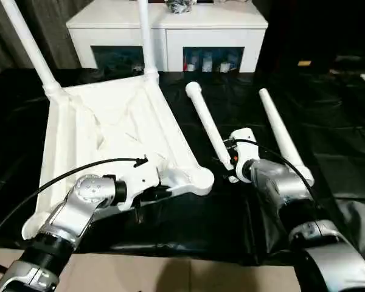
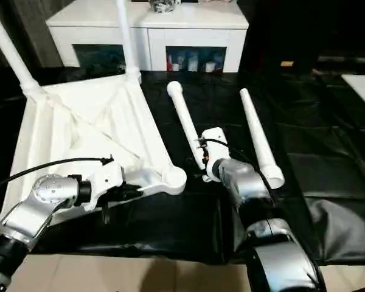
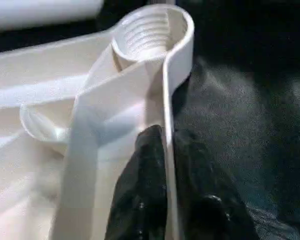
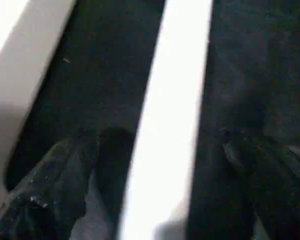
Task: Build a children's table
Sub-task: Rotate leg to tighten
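White leg (image 4: 165, 125) between open right end effector (image 4: 160, 175) fingers.

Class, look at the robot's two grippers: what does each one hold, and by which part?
The left gripper pinches the tabletop by its side rim, near the empty corner socket. The right gripper holds nothing; its open fingers straddle a loose leg.
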Controlling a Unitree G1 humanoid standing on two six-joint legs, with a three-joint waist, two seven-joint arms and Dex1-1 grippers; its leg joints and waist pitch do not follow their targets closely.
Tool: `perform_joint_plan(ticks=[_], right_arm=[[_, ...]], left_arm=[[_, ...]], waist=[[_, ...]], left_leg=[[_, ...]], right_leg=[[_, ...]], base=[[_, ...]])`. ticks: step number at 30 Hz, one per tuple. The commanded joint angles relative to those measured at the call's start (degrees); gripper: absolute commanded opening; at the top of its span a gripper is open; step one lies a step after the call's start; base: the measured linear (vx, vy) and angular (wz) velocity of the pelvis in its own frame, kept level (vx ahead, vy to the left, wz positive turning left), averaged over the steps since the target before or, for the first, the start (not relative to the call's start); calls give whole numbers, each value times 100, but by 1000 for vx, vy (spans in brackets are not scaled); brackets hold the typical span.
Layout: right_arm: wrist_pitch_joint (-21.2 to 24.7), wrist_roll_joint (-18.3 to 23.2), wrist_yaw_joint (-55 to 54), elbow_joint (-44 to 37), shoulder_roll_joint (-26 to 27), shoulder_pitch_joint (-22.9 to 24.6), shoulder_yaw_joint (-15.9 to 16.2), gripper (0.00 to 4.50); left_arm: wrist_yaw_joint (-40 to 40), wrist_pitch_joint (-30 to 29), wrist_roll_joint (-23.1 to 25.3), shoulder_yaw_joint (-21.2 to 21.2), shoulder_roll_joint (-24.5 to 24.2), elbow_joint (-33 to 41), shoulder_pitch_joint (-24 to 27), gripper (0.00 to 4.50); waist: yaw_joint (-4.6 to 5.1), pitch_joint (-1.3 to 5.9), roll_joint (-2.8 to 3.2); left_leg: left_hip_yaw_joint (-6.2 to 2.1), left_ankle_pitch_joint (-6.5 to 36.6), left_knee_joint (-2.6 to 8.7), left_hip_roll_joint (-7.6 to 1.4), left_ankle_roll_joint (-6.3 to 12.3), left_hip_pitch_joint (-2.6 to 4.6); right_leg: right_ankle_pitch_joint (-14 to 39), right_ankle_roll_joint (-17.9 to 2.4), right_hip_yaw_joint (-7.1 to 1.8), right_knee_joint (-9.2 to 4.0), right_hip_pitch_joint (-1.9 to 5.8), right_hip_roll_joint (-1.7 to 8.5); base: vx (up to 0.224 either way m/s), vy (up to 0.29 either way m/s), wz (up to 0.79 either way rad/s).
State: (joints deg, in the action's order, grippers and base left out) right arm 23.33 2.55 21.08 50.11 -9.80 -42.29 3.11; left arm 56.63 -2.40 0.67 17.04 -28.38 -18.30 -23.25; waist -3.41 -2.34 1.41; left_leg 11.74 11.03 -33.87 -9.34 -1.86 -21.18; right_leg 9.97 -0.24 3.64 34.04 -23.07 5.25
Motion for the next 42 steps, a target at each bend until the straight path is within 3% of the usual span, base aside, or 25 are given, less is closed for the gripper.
perform_joint_plan(ticks=[1,2,6,8,11,14,23,26,29,33,36,42], right_arm=[[120,-92,-57,336,-10,130,77,450],[118,-65,-10,430,-15,110,44,420],[155,35,87,503,-25,138,-79,394],[218,157,136,564,-1,150,-211,370],[233,219,174,650,9,136,-294,361],[246,287,237,771,-6,120,-387,328],[267,313,458,951,-47,134,-480,272],[244,321,460,1015,-56,119,-530,246],[245,422,430,991,-62,107,-681,217],[108,786,501,786,-12,117,-1025,184],[-11,1029,594,502,33,157,-1243,165],[-160,1497,1146,-453,55,378,-1473,129]], left_arm=[[-14,4,-50,-172,-74,149,-160,84],[-5,-38,-123,-228,-106,262,-158,89],[116,-279,-272,-318,-190,533,-167,129],[150,-327,-317,-343,-169,555,-212,143],[120,-351,-326,-346,-140,544,-252,168],[0,-477,-371,-397,-52,587,-318,193],[-462,-908,-516,-633,220,619,-509,254],[-917,-1103,-529,-851,422,538,-628,282],[-1889,-1550,-621,-1333,802,329,-887,306],[-2617,-2329,-1059,-1826,1330,246,-1150,344],[-3000,-2462,-1289,-2075,1663,230,-1238,352],[-3034,-2538,-1374,-1986,2046,413,-1229,352]], waist=[[8,296,23],[9,293,21],[0,299,33],[-5,304,75],[4,320,53],[3,325,68],[0,320,44],[10,326,42],[11,330,37],[3,338,8],[-10,351,-15],[-47,389,-36]], left_leg=[[-177,1684,491,-386,-273,118],[-185,1813,491,-388,-310,133],[-181,1776,492,-388,-328,142],[-184,1720,491,-387,-337,138],[-176,1616,481,-385,-323,125],[-162,1552,467,-383,-286,121],[-170,1590,461,-382,-251,116],[-166,1533,453,-383,-225,113],[-171,1531,438,-371,-205,131],[-172,1354,421,-369,-65,105],[-168,1138,397,-361,102,68],[-160,588,334,-369,548,33]], right_leg=[[1286,-1341,-278,-335,203,371],[1467,-1303,-283,-347,194,379],[1370,-1290,-284,-336,184,351],[1246,-1314,-279,-316,193,347],[963,-1392,-268,-285,211,332],[812,-1472,-265,-278,222,332],[971,-1484,-263,-299,234,341],[906,-1504,-263,-292,238,339],[829,-1533,-265,-300,241,339],[807,-1562,-260,-303,265,355],[613,-1611,-249,-301,284,357],[122,-1682,-227,-255,299,359]], base=[[0,0,0],[0,0,0],[0,0,0],[0,0,0],[0,0,0],[0,0,0],[0,0,0],[0,0,0],[0,0,0],[0,0,0],[0,0,0],[0,0,0]])
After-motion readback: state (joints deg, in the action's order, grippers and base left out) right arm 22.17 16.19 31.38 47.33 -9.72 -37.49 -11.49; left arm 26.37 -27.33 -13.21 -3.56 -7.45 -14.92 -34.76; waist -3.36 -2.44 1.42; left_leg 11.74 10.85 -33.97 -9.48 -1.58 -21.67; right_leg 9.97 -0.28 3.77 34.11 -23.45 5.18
